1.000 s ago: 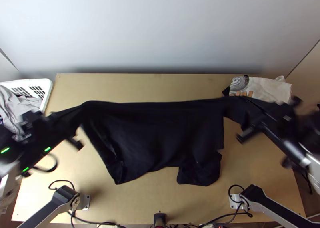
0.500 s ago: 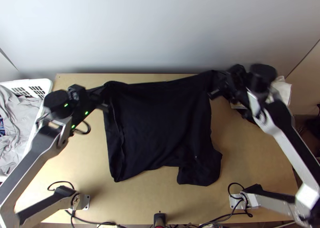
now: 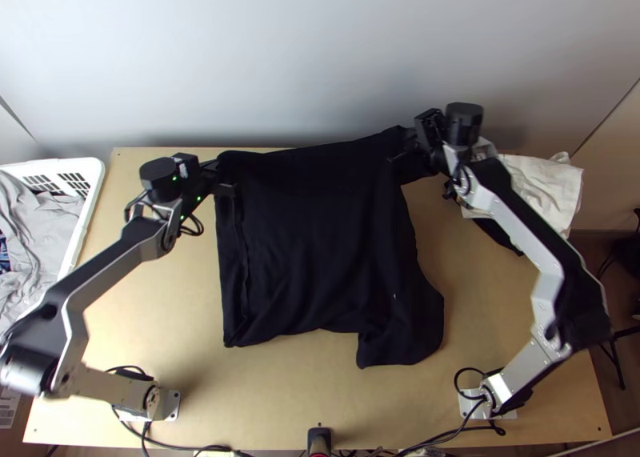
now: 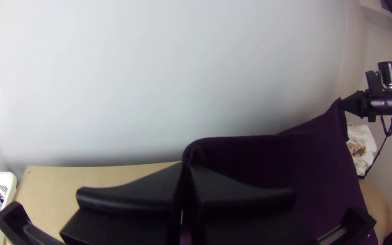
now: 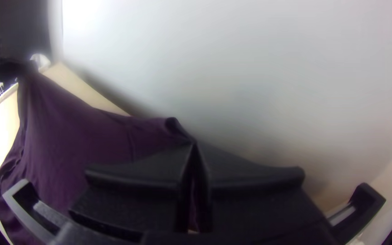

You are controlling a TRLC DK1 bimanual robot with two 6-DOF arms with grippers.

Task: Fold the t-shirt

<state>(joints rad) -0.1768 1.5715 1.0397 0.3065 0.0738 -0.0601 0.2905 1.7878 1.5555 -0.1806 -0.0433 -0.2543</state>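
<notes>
The black t-shirt hangs from both grippers by its far corners, its lower part on the table and its bottom edge uneven. At its upper left corner my left gripper is shut on the cloth; in the left wrist view the left gripper pinches a fold of the t-shirt. My right gripper holds the upper right corner, higher up by the wall. In the right wrist view the right gripper is closed on the t-shirt.
A white basket with grey cloth stands at the left edge. A whitish printed cloth lies at the table's far right corner, partly behind the right arm. The pale wall rises at the table's far edge.
Both grippers have moved inward and toward the wall with the t-shirt's corners. Its upper edge has shifted away from the arms' bases and become shorter, and the lower left corner has slid slightly up the picture.
</notes>
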